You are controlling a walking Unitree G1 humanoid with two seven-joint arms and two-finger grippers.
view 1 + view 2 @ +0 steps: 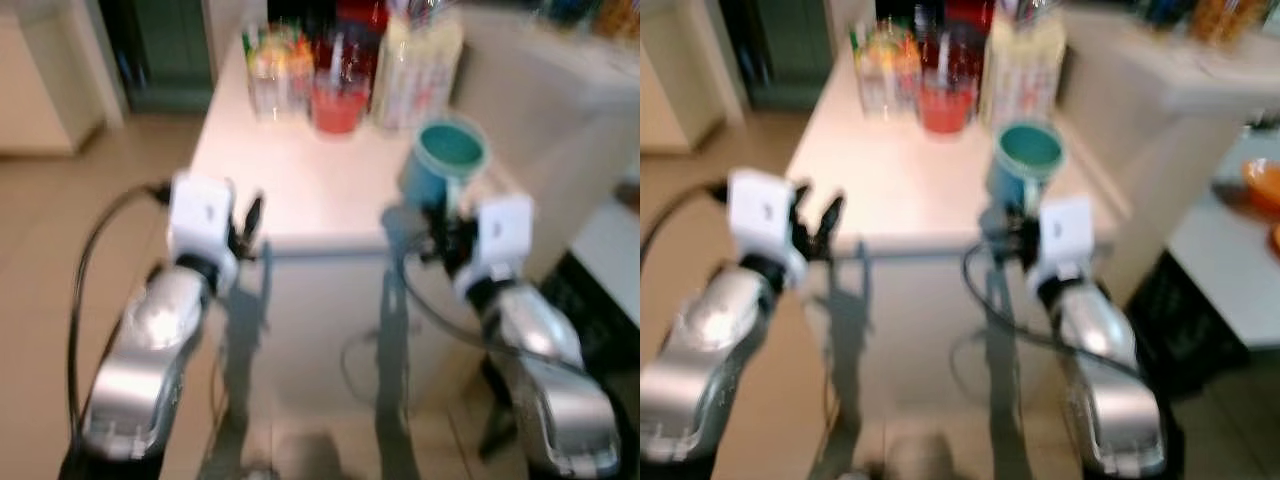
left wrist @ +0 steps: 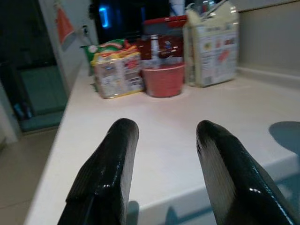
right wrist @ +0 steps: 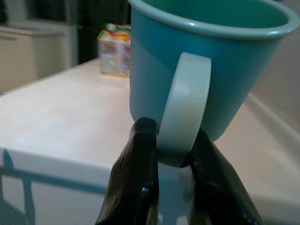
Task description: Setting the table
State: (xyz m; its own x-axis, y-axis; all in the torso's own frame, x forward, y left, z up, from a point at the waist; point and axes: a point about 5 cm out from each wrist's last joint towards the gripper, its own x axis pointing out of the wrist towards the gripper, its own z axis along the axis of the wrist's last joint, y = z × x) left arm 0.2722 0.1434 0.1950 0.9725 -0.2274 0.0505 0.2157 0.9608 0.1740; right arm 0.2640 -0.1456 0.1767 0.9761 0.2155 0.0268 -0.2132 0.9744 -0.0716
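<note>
- Left gripper: raised at the near left edge of the table; fingers spread apart, holding nothing.
- Back of table: snack packets, red bowl, red-lidded jar, tall white bag, grouped close together.
- Teal mug: upright, above the near right edge of the table.
- Right gripper: fingers closed on the mug's pale handle, pinching its lower end.
</note>
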